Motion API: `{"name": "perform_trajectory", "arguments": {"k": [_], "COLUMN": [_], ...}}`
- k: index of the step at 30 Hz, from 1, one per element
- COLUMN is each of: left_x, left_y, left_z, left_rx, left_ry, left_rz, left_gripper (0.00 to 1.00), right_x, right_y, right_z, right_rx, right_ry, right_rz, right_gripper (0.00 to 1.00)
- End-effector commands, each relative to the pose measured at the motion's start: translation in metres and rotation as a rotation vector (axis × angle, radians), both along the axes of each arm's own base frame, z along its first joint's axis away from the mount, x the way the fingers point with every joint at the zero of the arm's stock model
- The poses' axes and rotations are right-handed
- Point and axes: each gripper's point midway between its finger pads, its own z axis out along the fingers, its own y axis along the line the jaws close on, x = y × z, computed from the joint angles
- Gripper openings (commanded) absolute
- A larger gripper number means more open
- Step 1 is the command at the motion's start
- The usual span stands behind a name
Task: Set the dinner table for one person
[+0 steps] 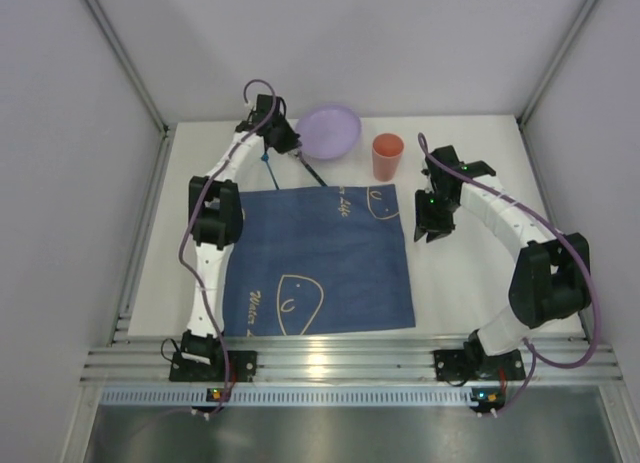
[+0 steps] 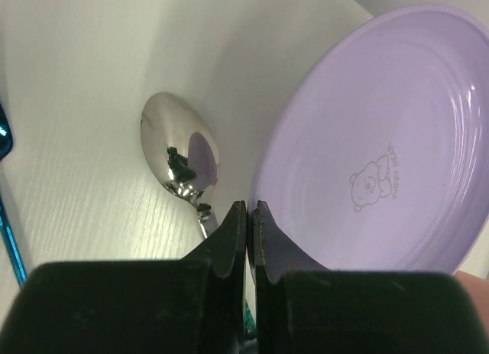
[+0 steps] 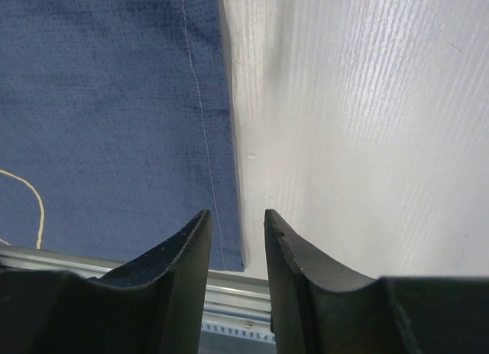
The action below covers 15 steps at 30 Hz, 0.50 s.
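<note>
White and matte, the dinner table (image 1: 455,283) fills the middle of the top view between grey walls (image 1: 60,133), with a silver rail (image 1: 330,363) along its lower edge. We see the left gripper (image 2: 248,207) pressed nearly closed at a purple plate (image 2: 382,140). The right gripper (image 3: 237,215) is parted and empty over a blue cloth (image 3: 107,102).
</note>
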Motion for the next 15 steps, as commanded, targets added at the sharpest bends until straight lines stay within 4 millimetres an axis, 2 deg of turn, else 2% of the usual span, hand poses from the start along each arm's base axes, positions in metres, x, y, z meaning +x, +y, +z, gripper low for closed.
{"name": "perform_trajectory", "arguments": {"k": [1, 2, 3, 4, 5, 6, 7, 8, 9, 10, 11, 12, 13, 14, 15], "left_x": [0.003, -0.009, -0.019, -0.037, -0.059, -0.075, -0.099, -0.127, -0.146, -0.171, -0.198, -0.219, -0.236, -0.264, -0.281], "left_y": [-0.004, -0.002, 0.0, 0.005, 0.01, 0.013, 0.02, 0.026, 0.03, 0.032, 0.036, 0.04, 0.04, 0.043, 0.043], "left_z": [0.129, 0.12, 0.127, 0.156, 0.129, 0.13, 0.16, 0.123, 0.121, 0.139, 0.108, 0.117, 0.107, 0.08, 0.084], "left_rx": [-0.064, -0.049, -0.038, -0.018, 0.007, 0.021, 0.039, 0.061, 0.07, 0.077, 0.085, 0.093, 0.096, 0.102, 0.105], "left_ry": [-0.26, -0.232, -0.233, -0.269, -0.195, -0.186, -0.238, -0.15, -0.141, -0.175, -0.096, -0.11, -0.075, 0.019, 0.011], "left_rz": [-0.056, -0.069, -0.083, -0.1, -0.112, -0.126, -0.137, -0.15, -0.165, -0.2, -0.226, -0.251, -0.272, -0.294, -0.311], "left_gripper": [0.0, 0.0, 0.0, 0.0, 0.0, 0.0, 0.0, 0.0, 0.0, 0.0, 0.0, 0.0, 0.0, 0.0, 0.0], "right_x": [0.01, 0.011, 0.012, 0.013, 0.014, 0.015, 0.016, 0.019, 0.022, 0.025, 0.032, 0.036, 0.042, 0.054, 0.061], "right_y": [-0.003, -0.004, -0.005, -0.005, -0.005, -0.004, -0.003, -0.001, -0.001, 0.001, 0.003, 0.006, 0.009, 0.014, 0.018], "right_z": [0.02, 0.021, 0.023, 0.024, 0.026, 0.027, 0.029, 0.032, 0.034, 0.035, 0.041, 0.044, 0.047, 0.055, 0.06], "right_rx": [0.002, -0.001, -0.003, -0.005, -0.003, 0.0, 0.004, 0.011, 0.014, 0.017, 0.026, 0.038, 0.05, 0.066, 0.083], "right_ry": [-0.063, -0.07, -0.078, -0.081, -0.09, -0.094, -0.099, -0.111, -0.117, -0.122, -0.138, -0.145, -0.155, -0.177, -0.19], "right_rz": [-0.002, -0.005, -0.006, -0.009, -0.008, -0.009, -0.01, -0.009, -0.015, -0.014, -0.016, -0.022, -0.024, -0.026, -0.031], "right_gripper": [0.35, 0.35, 0.35, 0.35, 0.35, 0.35, 0.36, 0.39, 0.4, 0.43, 0.5, 0.52, 0.54, 0.57, 0.59]}}
